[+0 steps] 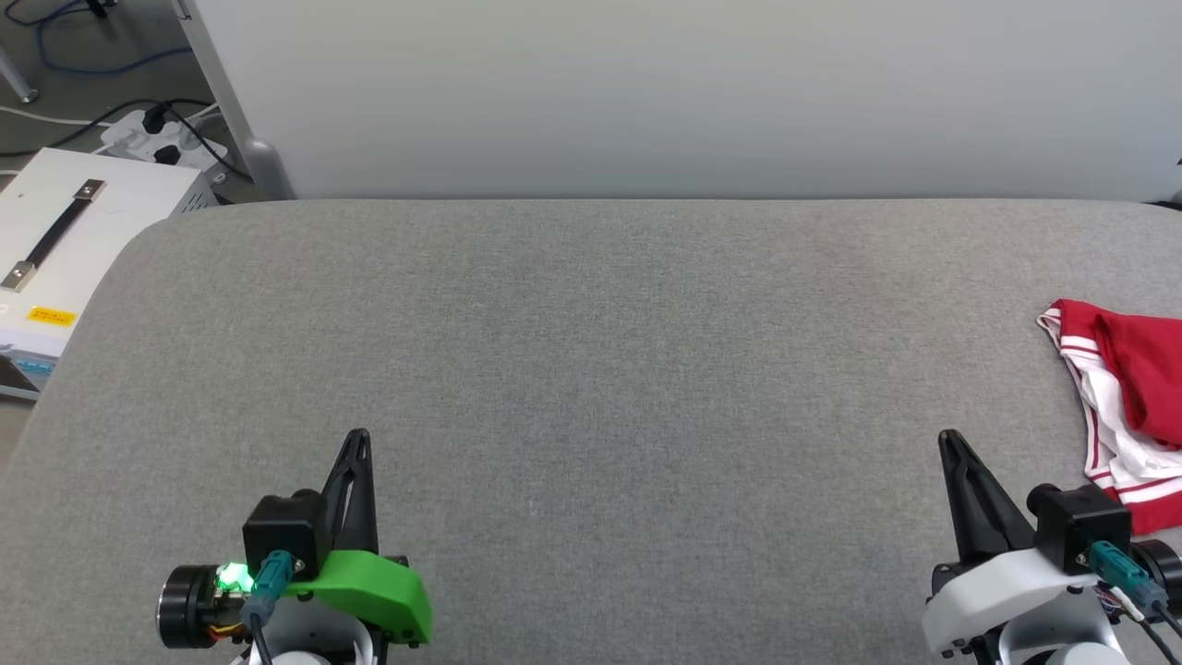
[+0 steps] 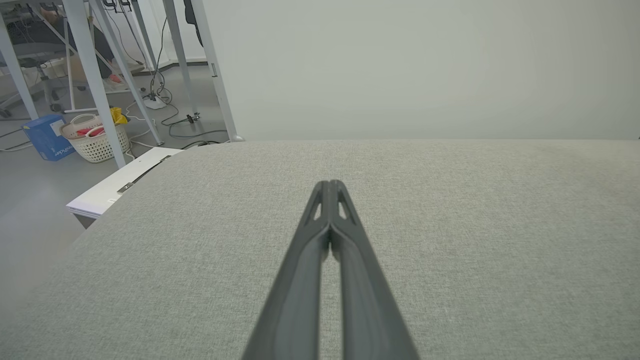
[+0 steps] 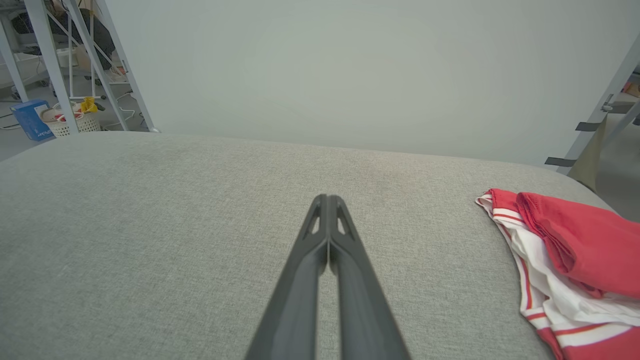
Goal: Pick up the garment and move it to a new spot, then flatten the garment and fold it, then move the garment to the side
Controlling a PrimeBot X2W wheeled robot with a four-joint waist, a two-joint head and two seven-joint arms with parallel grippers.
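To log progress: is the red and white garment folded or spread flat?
Folded over, not spread: the red and white fabric garment lies in overlapping layers, far right on the grey table.

Light was bright, even and diffuse, with hardly any shadows. Wrist views bowed at their edges, softening toward 6 o'clock.
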